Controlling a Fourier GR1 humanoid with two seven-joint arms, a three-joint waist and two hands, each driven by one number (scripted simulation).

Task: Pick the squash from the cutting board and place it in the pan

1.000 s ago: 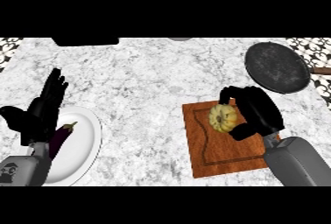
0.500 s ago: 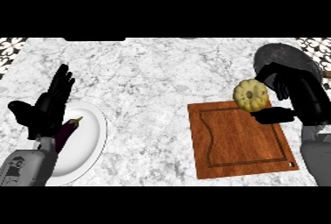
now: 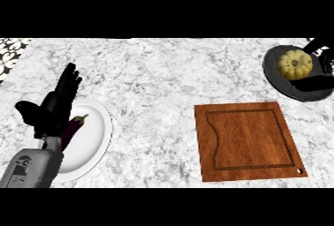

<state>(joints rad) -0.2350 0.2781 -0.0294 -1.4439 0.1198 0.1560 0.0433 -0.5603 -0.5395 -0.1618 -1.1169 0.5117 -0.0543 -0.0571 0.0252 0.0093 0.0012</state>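
Yellow ribbed round squash (image 3: 295,64) is sitting over the dark round metal pan (image 3: 277,81) at the far right corner, well off the brown wooden cutting board (image 3: 248,141). The robot's right hand (image 3: 317,83) is right up against it but mostly cut off by the edge, so honestly I can't tell if it's clamped on the squash or apart from it.

My worry: if the squash isn't fully down on the pan floor, a release could let it roll. It's round, so the low rim may not stop it. A sideways pull-out could also drag it, or nudge the pan across the grey-white marble counter (image 3: 163,75).

Containers: the pan has just the squash, and the white round plate (image 3: 94,137) at left holds a purple eggplant (image 3: 73,130). The left hand (image 3: 55,103) rests over that plate, fingers straight and apart, holding nothing.
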